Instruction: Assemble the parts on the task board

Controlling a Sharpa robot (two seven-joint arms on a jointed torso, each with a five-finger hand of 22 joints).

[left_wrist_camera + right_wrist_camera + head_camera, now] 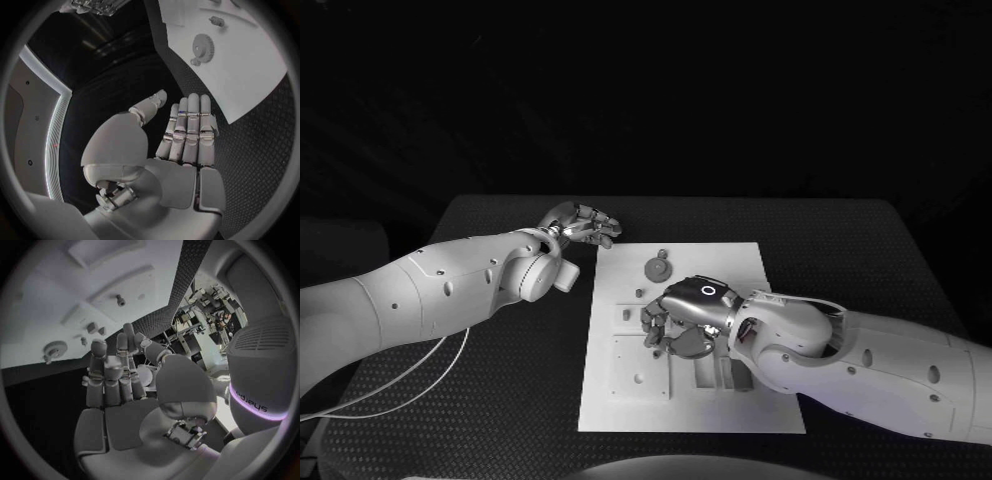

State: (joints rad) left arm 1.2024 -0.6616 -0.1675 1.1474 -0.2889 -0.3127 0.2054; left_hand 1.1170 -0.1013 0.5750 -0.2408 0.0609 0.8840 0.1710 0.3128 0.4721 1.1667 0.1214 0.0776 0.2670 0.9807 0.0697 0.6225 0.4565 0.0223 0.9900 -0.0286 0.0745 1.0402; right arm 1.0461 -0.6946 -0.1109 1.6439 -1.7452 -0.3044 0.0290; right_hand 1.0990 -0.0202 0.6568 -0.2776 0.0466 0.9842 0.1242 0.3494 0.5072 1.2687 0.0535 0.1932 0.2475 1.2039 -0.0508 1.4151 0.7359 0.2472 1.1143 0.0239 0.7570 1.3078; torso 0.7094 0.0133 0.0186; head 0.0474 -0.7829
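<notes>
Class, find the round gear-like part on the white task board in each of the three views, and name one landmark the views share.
Head view: the gear lies on the far part of the board, beyond the right hand.
Left wrist view: gear, beyond the open left hand.
Right wrist view: gear.
Shared landmark: the white task board.

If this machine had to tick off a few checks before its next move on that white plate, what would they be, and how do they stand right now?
1. Left hand free: ok, fingers straight, holding nothing.
2. Left hand out of the way: ok, it sits over the black table beside the task board's far corner.
3. Right hand over the task board: ok.
4. Right hand holding a part: cannot tell; in the right wrist view the fingers curl toward the thumb, and what is between them is hard to make out.
5. Gear-shaped part still waiting: ok, it lies untouched on the board.
6. Target slot under the right hand: cannot tell, hidden.
</notes>
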